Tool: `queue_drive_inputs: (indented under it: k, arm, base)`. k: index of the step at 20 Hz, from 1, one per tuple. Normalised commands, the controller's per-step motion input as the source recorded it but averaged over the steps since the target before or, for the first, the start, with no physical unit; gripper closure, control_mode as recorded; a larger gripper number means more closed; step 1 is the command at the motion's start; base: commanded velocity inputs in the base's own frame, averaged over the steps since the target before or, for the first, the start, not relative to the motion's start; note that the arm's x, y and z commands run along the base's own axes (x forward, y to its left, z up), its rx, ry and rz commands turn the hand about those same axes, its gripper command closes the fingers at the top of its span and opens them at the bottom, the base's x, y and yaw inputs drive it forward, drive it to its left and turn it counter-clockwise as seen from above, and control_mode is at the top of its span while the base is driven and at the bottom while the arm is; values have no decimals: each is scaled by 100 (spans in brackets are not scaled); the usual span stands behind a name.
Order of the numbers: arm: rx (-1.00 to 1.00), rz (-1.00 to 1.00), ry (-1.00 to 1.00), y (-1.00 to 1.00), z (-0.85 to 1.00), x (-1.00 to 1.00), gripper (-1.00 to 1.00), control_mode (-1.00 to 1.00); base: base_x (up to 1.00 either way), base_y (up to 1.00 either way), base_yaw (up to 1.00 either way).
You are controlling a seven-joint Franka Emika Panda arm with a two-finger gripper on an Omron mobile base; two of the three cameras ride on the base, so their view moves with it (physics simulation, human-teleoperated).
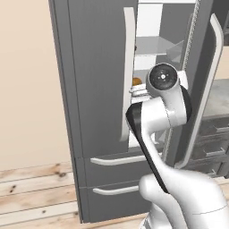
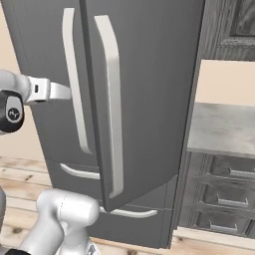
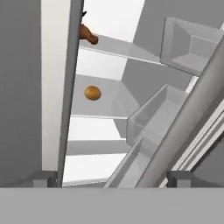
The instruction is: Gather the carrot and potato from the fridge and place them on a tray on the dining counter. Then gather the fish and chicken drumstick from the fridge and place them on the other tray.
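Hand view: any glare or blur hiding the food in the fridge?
Hand view: flat even render, no glare; potato reads sharp on its shelf, drumstick half hidden by the door edge. Left base view: white fridge interior bright, an orange item behind the arm unclear.

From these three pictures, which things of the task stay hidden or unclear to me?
- Chicken drumstick, hand view: the edge of the left fridge door covers all but its brown end.
- Potato, hand view: small, no detail; in the left base view only an orange-brown spot beside the robot arm.
- Fridge interior, right base view: blocked by the right fridge door.
- Claw, hand view: only its open tips are visible.
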Motion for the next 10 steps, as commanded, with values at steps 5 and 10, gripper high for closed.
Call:
queue_drive_inputs:
  k: [5, 10]
  arm:
    - [-11, 0, 17, -19, -4, 59, -100, -100]
    - [-13, 0, 16, -22, -25, 44, -100, -100]
  base:
    - [0, 0, 0]
    - [0, 0, 0]
